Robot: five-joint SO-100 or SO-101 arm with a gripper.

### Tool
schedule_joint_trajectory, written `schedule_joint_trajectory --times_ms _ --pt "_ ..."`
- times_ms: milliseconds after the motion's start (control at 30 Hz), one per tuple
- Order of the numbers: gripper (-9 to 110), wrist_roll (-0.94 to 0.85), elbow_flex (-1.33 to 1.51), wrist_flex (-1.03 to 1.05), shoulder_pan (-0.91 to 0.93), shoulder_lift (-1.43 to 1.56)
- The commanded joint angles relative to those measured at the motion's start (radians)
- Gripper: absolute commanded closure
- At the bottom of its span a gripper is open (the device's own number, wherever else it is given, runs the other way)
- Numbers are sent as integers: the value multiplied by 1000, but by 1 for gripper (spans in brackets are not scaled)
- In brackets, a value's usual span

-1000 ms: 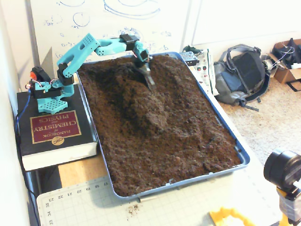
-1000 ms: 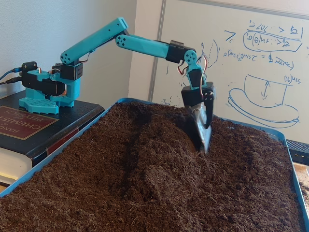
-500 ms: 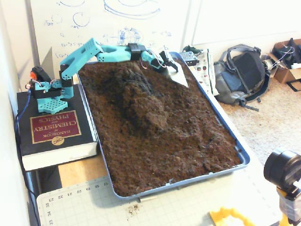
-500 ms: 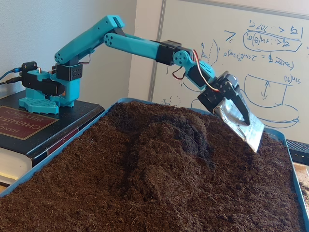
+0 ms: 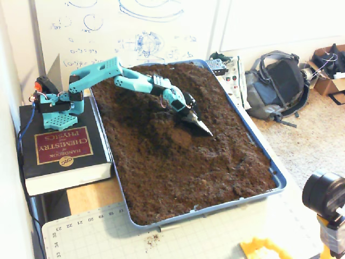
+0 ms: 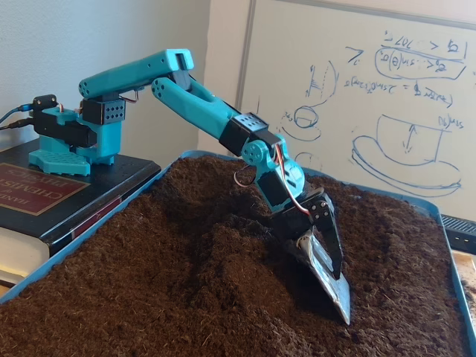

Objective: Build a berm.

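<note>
A blue tray holds a bed of dark brown crumbly soil. A raised hump of loose soil, the berm, lies just left of and below the gripper in a fixed view; it also shows as a ridge in the foreground. The teal arm reaches over the tray. Its gripper carries a metal scoop blade angled down, tip touching the soil. The black jaw lies against the blade. A darker hollow sits beside the gripper, toward the arm's base.
The arm's base stands on a thick chemistry handbook left of the tray. A whiteboard stands behind. A backpack and boxes lie on the floor at right. A black camera stands at the front right corner.
</note>
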Motion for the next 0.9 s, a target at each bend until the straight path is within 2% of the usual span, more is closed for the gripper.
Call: schedule_joint_trajectory --times_ms 0,100,300,467,667,867 --pt "101 -11 -18 -17 -2 5" --pt "101 -11 -17 18 -9 -15" --pt "101 -5 -20 255 -21 23" --pt "101 104 -20 394 -20 75" --pt "101 209 -20 471 -31 118" --pt "101 227 -20 517 -31 189"
